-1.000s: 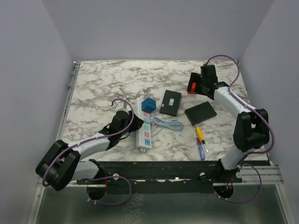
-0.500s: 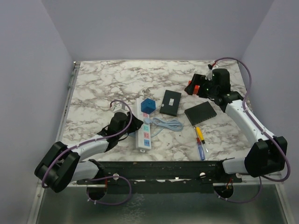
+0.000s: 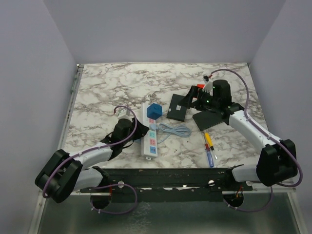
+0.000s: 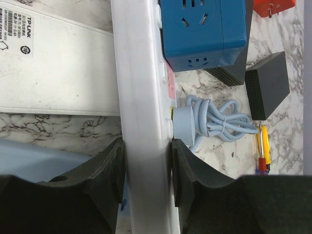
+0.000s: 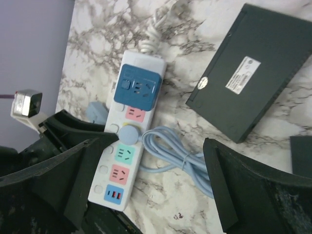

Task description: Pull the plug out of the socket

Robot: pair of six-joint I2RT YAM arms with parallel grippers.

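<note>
**Left jaws clamp the power strip; plug seated; right jaws spread wide**

On the left of the marble-patterned worktop (image 3: 105,87), the left jaws are closed across the socket (image 3: 150,135), a long white rectangular power strip with pastel pink, green and blue outlet panels. In the left wrist view its black foam pads (image 4: 105,170) press against both long sides of the strip. The strip lies flat, left of centre, with its length running from the near edge towards the far wall. A flat white box with a printed label (image 4: 53,63) lies just beside it.

A blue cube-shaped adapter (image 3: 155,109) sits at the strip's far end. Next along the row, between a pink panel and a green one, is the plug (image 5: 130,133), round and light blue and seated in the strip. Its bundled light-blue cable (image 3: 173,129) lies on the worktop to the right.

Further right, the right jaws stand wide apart and hold nothing. They hover over a flat black rectangular box (image 3: 176,109). A second flat black box (image 3: 210,119) lies beyond, and slim tools with yellow, red and blue handles (image 3: 208,148) lie nearer the front edge.
</note>
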